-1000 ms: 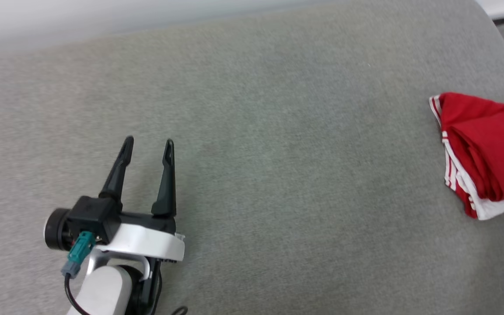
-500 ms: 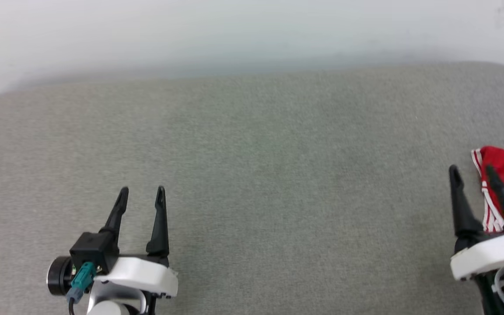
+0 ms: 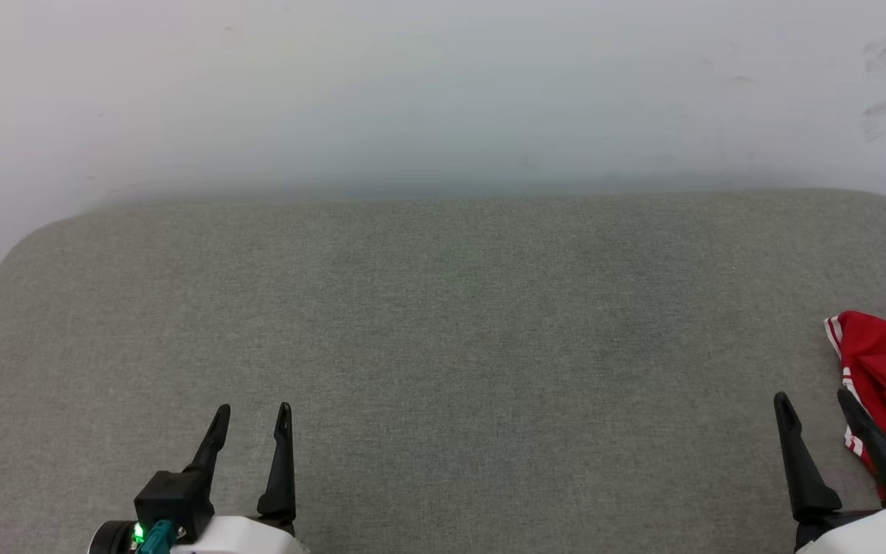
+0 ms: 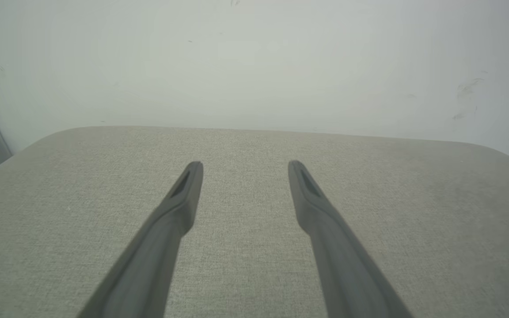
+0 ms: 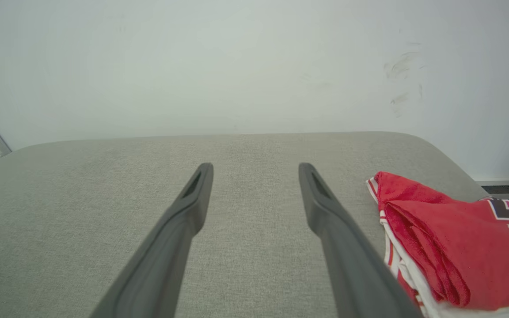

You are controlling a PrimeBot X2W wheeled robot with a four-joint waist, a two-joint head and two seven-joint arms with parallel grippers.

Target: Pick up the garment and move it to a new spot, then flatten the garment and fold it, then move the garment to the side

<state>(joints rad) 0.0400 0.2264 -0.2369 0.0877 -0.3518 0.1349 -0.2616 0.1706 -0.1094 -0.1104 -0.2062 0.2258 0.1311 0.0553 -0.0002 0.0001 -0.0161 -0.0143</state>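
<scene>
On the grey padded surface [image 3: 443, 323], at its right edge, I record one garment [image 3: 885, 362]. It is a red jersey folded into a compact, layered bundle. The fabric is thin and soft, and the hem is edged in white-and-red stripes. In my right wrist view, black letters outlined in white show at its far end.

Two grippers are counted, each with two long dark tapered fingers slotted near the tip. The left gripper [image 3: 252, 412] hovers over bare surface at lower left, jaws spread and holding nothing, well apart from the garment. The right gripper [image 3: 812, 398] is likewise spread and empty. Its outer finger is well above the level of the striped hem, and they do not touch.

The surface is a woven, lightly flecked textile with rounded corners. Behind it is a pale smooth wall [image 3: 443, 92], which carries several dark scuff marks [image 5: 402, 66].
</scene>
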